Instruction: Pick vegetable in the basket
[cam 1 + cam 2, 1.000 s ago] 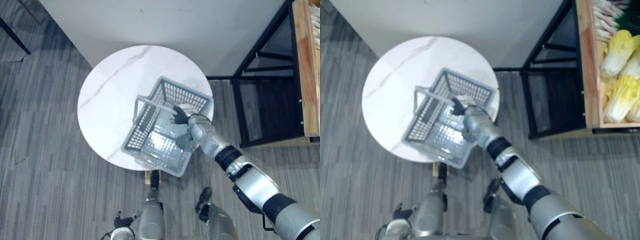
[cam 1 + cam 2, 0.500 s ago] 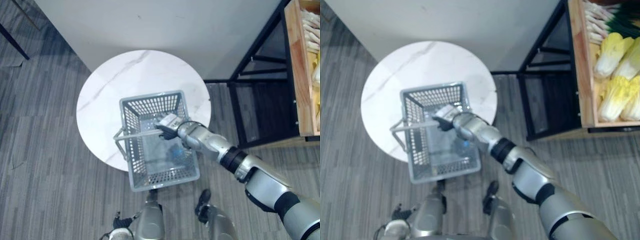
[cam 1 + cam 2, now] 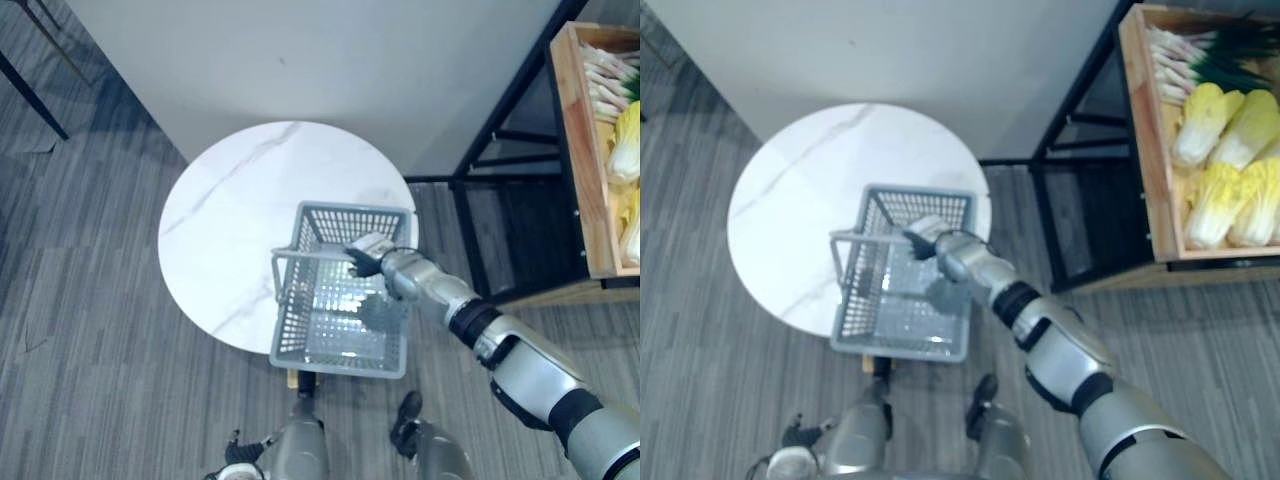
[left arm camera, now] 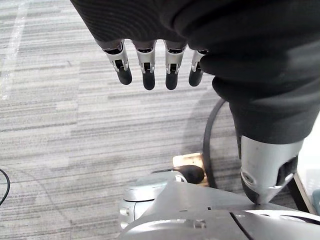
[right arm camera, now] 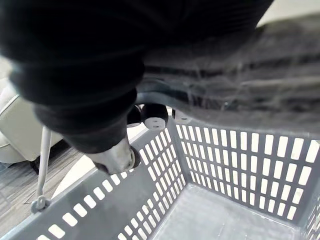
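— The round marble surface (image 3: 230, 210) stood on a striped grey floor (image 3: 90, 330). What was cut off?
— The wooden crate (image 3: 1137, 150) of cabbages (image 3: 1205, 120), at the picture's edge, well apart from the basket (image 3: 340, 340).
— And the hands?
— The right hand (image 3: 368, 258) reached forward, fingers clenched round the basket's handle (image 3: 310, 254). The left hand (image 4: 145, 55) hung over the floor, fingers released.

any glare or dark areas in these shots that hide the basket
Left eye view: light sheen on the basket floor, its grid readable; the white marble table is bright, veins visible. Right wrist view: the right hand, curled on the handle, looms dark over the evenly lit basket interior.
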